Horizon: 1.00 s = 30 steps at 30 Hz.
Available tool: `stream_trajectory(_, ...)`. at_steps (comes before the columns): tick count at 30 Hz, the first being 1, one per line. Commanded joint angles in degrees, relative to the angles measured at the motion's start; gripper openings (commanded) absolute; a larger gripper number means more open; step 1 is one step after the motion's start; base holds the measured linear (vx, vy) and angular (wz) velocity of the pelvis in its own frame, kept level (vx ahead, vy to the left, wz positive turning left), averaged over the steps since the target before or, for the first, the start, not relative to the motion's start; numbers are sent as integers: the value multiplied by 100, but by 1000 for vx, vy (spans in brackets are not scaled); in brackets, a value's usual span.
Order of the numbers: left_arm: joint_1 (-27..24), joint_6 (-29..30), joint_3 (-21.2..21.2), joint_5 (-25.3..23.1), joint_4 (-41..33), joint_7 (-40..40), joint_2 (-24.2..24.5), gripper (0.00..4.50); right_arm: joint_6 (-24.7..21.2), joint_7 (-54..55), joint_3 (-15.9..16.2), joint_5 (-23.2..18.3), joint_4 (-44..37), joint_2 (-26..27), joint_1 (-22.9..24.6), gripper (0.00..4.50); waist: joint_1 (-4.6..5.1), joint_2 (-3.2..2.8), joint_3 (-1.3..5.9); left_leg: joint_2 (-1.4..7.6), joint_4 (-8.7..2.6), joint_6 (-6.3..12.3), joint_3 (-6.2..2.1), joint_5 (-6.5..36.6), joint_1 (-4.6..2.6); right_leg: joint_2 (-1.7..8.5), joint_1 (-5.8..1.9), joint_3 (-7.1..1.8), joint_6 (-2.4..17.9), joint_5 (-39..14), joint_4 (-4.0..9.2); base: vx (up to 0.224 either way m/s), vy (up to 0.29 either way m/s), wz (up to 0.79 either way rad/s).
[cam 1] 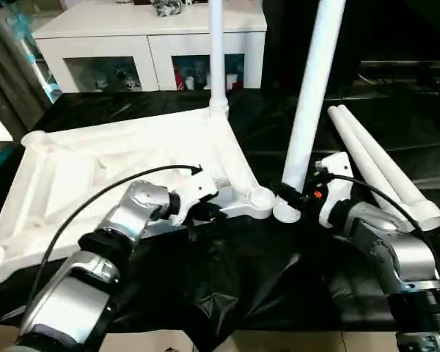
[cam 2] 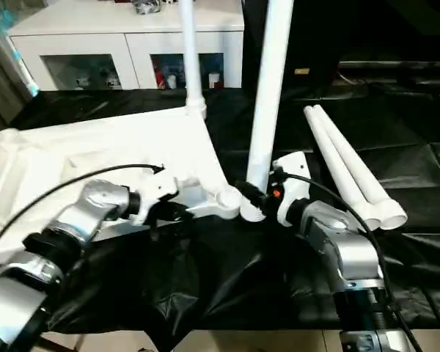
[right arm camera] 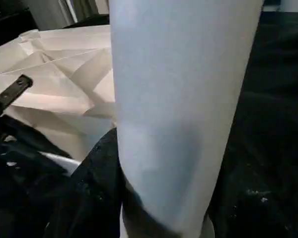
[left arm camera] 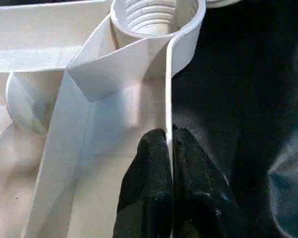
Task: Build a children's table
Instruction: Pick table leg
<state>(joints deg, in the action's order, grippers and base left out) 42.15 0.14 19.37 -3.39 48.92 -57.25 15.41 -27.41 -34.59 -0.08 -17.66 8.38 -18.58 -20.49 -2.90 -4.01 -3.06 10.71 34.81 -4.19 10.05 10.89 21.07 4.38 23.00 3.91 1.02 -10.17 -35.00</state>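
Note:
The children's table top [cam 1: 95,169] lies upside down on the black cloth, ribbed side up. One white leg [cam 1: 216,59] stands upright in its far right corner socket. My left gripper [left arm camera: 169,136] is shut on the thin rim of the top, just short of the near right corner socket [cam 1: 260,196], whose threaded hole is open. My right gripper [cam 1: 290,196] is shut on a second leg [cam 1: 312,95]. It holds that leg upright, with its lower end [cam 1: 286,213] on the cloth right beside that socket. A black finger [right arm camera: 102,173] presses the tube's side.
Two loose white legs [cam 1: 381,165] lie side by side on the cloth to the right of my right arm. A white glass-door cabinet [cam 1: 147,44] stands behind the table. Crumpled black cloth [cam 1: 242,293] covers the near edge.

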Motion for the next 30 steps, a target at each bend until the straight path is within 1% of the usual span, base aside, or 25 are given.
stream_trajectory(1, -267, 123, -87, 161, -193, 196, -232, 0, 78, -116, 86, -65, 101, 128, -304, 189, -34, 150, 397, 151, -376, 414, -59, 839, 3, 369, -351, -228, 996, -1772, 493, 0, 0, 0)
stream_trajectory(2, -305, 185, -103, 163, -278, 226, -251, 0, 97, -126, 73, -73, 158, 153, -359, 189, -24, 148, 400, 149, -377, 418, -64, 804, 15, 368, -354, -223, 1000, -1753, 483, 0, 0, 0)
stream_trajectory(4, -387, 287, -108, 153, -454, 251, -273, 0, 107, -168, 64, -97, 218, 202, -474, 189, -14, 135, 401, 146, -371, 441, -59, 798, 8, 362, -333, -226, 982, -1803, 499, 0, 0, 0)
stream_trajectory(6, -417, 295, -98, 139, -501, 253, -277, 0, 109, -196, 69, -120, 241, 229, -548, 189, -11, 138, 412, 141, -368, 459, -57, 741, 14, 352, -335, -225, 968, -1732, 489, 0, 0, 0)
stream_trajectory(7, -431, 288, -76, 110, -509, 227, -274, 0, 119, -205, 66, -134, 267, 247, -600, 189, -9, 142, 422, 135, -364, 493, -56, 675, 19, 350, -335, -225, 975, -1614, 478, 0, 0, 0)
stream_trajectory(8, -445, 261, -47, 77, -513, 199, -264, 0, 124, -211, 64, -143, 287, 258, -639, 189, -8, 148, 423, 137, -365, 503, -54, 663, 20, 353, -334, -226, 982, -1595, 480, 0, 0, 0)
stream_trajectory(9, -467, 221, -13, 26, -527, 182, -249, 0, 130, -220, 57, -148, 318, 272, -682, 189, -12, 139, 424, 140, -366, 515, -54, 638, 19, 349, -333, -225, 985, -1562, 472, 0, 0, 0)
stream_trajectory(11, -485, 231, -24, 7, -520, 158, -245, 0, 152, -237, 47, -133, 404, 284, -762, 189, -11, 153, 424, 142, -369, 519, -51, 665, 15, 349, -328, -227, 980, -1567, 474, 0, 0, 0)
stream_trajectory(12, -488, 319, -52, 42, -542, 130, -253, 28, 165, -247, 46, -124, 434, 286, -776, 189, -13, 139, 424, 147, -373, 523, -50, 680, 9, 356, -318, -229, 983, -1577, 475, 0, 0, 0)
stream_trajectory(13, -480, 377, -100, 94, -564, 108, -259, 57, 200, -256, 44, -105, 497, 287, -797, 189, -16, 151, 421, 152, -374, 527, -48, 692, 3, 355, -311, -232, 988, -1584, 477, 0, 0, 0)
stream_trajectory(15, -461, 450, -197, 163, -595, 145, -267, 60, 262, -261, 29, -76, 615, 297, -849, 189, -46, 139, 431, 156, -369, 519, -45, 654, -5, 362, -313, -238, 1034, -1500, 459, 0, 0, 0)
stream_trajectory(16, -461, 450, -197, 163, -595, 145, -267, 60, 262, -261, 29, -76, 615, 297, -849, 189, -63, 120, 448, 157, -364, 522, -45, 587, 2, 366, -318, -239, 1105, -1327, 444, 0, 0, 0)
stream_trajectory(17, -439, 397, -239, 155, -559, 222, -261, 71, 267, -262, 9, -90, 644, 314, -883, 189, -78, 109, 460, 168, -362, 526, -46, 562, -12, 360, -307, -242, 1137, -1204, 434, 0, 0, 0)
stream_trajectory(18, -424, 375, -254, 140, -527, 267, -255, 78, 264, -265, -4, -101, 651, 325, -900, 189, -85, 118, 458, 178, -366, 550, -51, 557, -15, 344, -299, -241, 1207, -971, 409, 0, 0, 0)
stream_trajectory(19, -418, 341, -271, 110, -472, 260, -225, 82, 258, -273, -21, -103, 674, 346, -942, 189, -93, 138, 457, 176, -370, 566, -52, 573, -4, 347, -313, -237, 1231, -865, 396, 0, 0, 0)
stream_trajectory(20, -423, 340, -270, 106, -465, 229, -214, 82, 258, -276, -23, -98, 683, 349, -951, 189, -92, 142, 449, 176, -377, 562, -55, 603, 0, 351, -319, -234, 1229, -887, 397, 0, 0, 0)
stream_trajectory(21, -425, 314, -235, 41, -374, 166, -148, 82, 306, -288, -16, -59, 782, 366, -998, 189, -93, 152, 439, 164, -378, 532, -47, 695, -6, 364, -322, -236, 1182, -1075, 426, 0, 0, 0)
stream_trajectory(22, -425, 314, -234, 40, -373, 164, -147, 82, 307, -288, -16, -58, 784, 366, -999, 189, -93, 152, 439, 164, -378, 532, -47, 695, -6, 364, -322, -236, 1182, -1075, 426, 0, 0, 0)
stream_trajectory(24, -438, 309, -183, -36, -351, 119, -85, 82, 359, -295, -3, -34, 863, 374, -1025, 189, -77, 153, 426, 165, -394, 444, -55, 815, -4, 378, -326, -236, 1068, -1393, 455, 0, 0, 0)
stream_trajectory(25, -443, 328, -160, -92, -334, 118, -49, 82, 406, -281, -14, -30, 934, 388, -1057, 189, -67, 157, 421, 164, -400, 417, -56, 832, -6, 373, -321, -235, 1030, -1461, 464, 0, 0, 0)
stream_trajectory(26, -444, 340, -149, -122, -322, 121, -27, 82, 448, -273, -26, -34, 1000, 398, -1089, 189, -62, 159, 418, 164, -402, 413, -56, 838, -8, 373, -320, -235, 1018, -1494, 469, 0, 0, 0)
stream_trajectory(27, -444, 341, -148, -123, -321, 121, -25, 82, 451, -273, -27, -34, 1005, 398, -1091, 189, -46, 159, 419, 162, -404, 399, -63, 810, 6, 374, -330, -233, 1017, -1498, 462, 0, 0, 0)
stream_trajectory(28, -439, 357, -143, -125, -303, 133, -8, 82, 509, -265, -49, -31, 1096, 416, -1135, 189, -38, 158, 417, 163, -402, 395, -57, 832, -6, 371, -316, -233, 1021, -1529, 473, 0, 0, 0)
stream_trajectory(29, -438, 361, -146, -120, -303, 131, -7, 82, 515, -265, -51, -30, 1107, 419, -1140, 189, -33, 159, 419, 159, -398, 395, -55, 832, -3, 375, -322, -235, 1027, -1536, 471, 0, 0, 0)
stream_trajectory(30, -419, 407, -187, -63, -300, 106, 4, 65, 575, -261, -81, -22, 1228, 454, -1199, 189, -33, 160, 419, 159, -396, 400, -53, 827, -4, 375, -319, -237, 1035, -1532, 471, 0, 0, 0)
